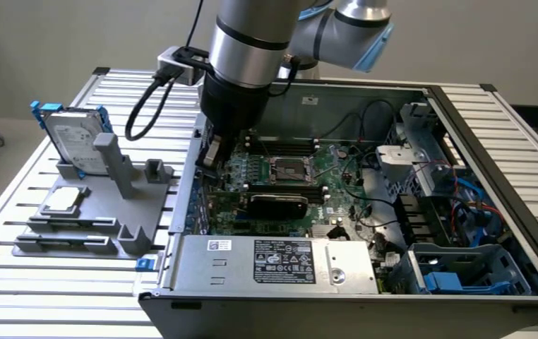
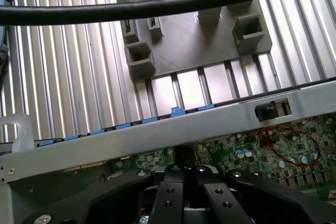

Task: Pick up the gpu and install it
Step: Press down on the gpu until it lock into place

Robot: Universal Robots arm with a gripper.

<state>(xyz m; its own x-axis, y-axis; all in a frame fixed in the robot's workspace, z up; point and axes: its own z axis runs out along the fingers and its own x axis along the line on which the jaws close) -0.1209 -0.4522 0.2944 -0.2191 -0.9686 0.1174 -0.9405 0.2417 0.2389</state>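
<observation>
End effector [image 1: 214,159] lowered inside the open computer case [image 1: 495,134], at the wall on the exterior view's left, over the motherboard [image 1: 335,169]. Fingers [image 2: 170,192] pressed together; nothing visibly held between them. The gpu [image 1: 277,204], black cooler face showing, sits on the motherboard just below the processor socket [image 1: 286,169]. Grey holder [image 1: 90,226] with the hard drive [image 1: 73,138] stands on the slatted counter [image 1: 24,282] beside the case.
</observation>
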